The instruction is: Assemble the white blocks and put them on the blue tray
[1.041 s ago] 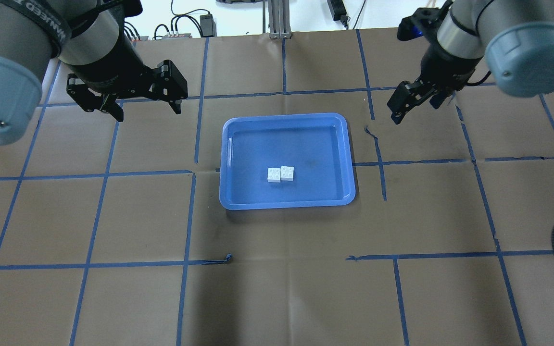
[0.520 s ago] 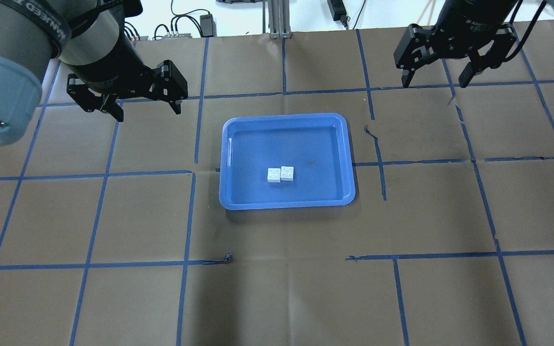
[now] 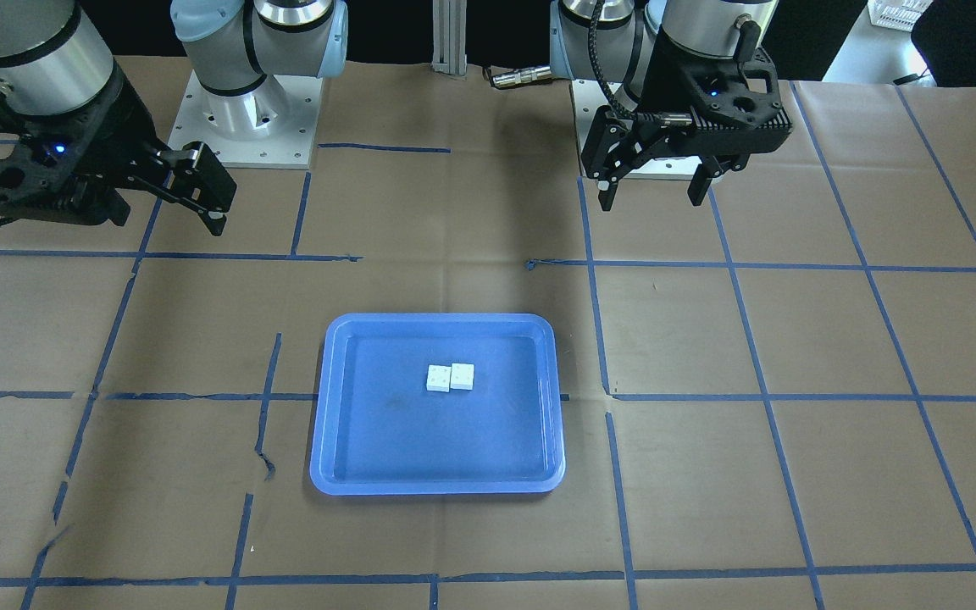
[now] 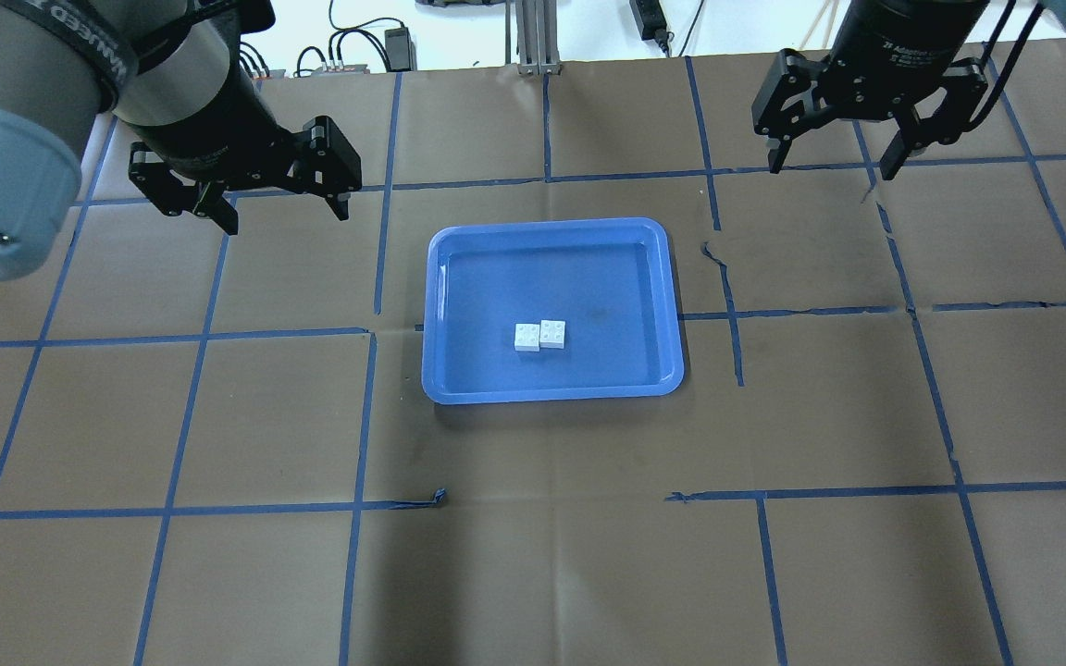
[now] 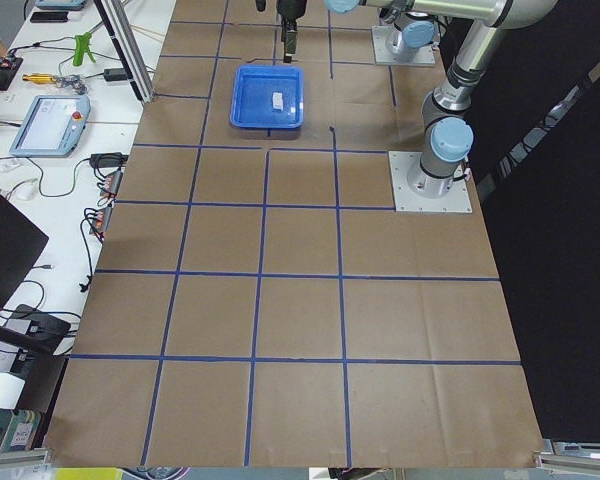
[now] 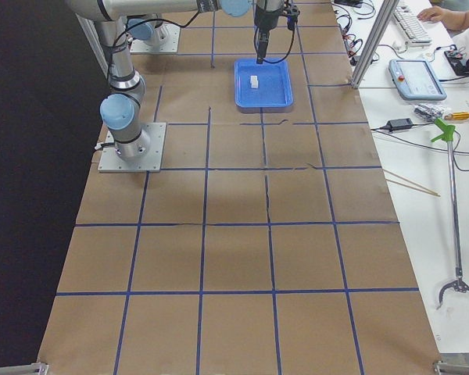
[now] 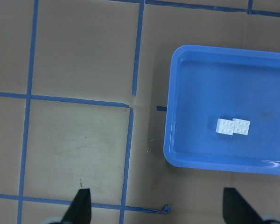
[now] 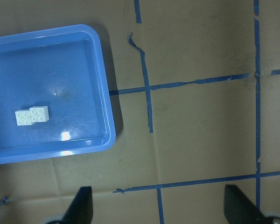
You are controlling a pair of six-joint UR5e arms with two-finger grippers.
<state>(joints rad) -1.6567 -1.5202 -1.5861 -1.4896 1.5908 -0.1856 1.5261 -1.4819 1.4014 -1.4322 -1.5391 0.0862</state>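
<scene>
The two white blocks (image 4: 539, 335) lie pressed together side by side, slightly offset, on the floor of the blue tray (image 4: 588, 277) near its middle. They also show in the front view (image 3: 450, 377), the left wrist view (image 7: 233, 126) and the right wrist view (image 8: 32, 115). My left gripper (image 4: 285, 215) is open and empty, high above the table to the tray's back left. My right gripper (image 4: 831, 168) is open and empty, high above the table to the tray's back right. Neither gripper touches the tray or the blocks.
The table is covered in brown paper with a blue tape grid (image 4: 376, 333), torn in places (image 4: 718, 259). Cables and power bricks (image 4: 399, 46) lie beyond the far edge. Both arm bases (image 3: 242, 119) stand at the robot's side of the table.
My right arm has drawn back and up toward the back right, and its gripper has turned so both open fingers show. The left arm, blocks and tray have not moved.
</scene>
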